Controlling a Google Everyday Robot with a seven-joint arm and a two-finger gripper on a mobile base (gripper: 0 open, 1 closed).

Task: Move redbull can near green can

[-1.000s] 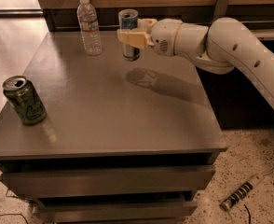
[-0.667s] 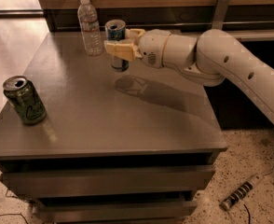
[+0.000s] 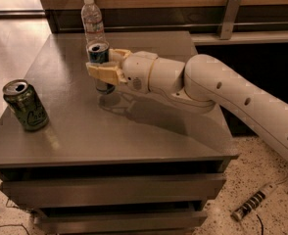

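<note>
Gripper [image 3: 104, 66] around slim blue-and-silver redbull can [image 3: 98, 54]

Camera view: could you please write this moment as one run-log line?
gripper: mid-table, shut on redbull can | green can: upright, near-left corner of table, apart | status: cans not yet near

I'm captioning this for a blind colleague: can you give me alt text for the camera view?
The gripper of a white robot arm is shut on the redbull can over a grey table, just in front of a water bottle. The green can stands apart near the table's left edge.
</note>
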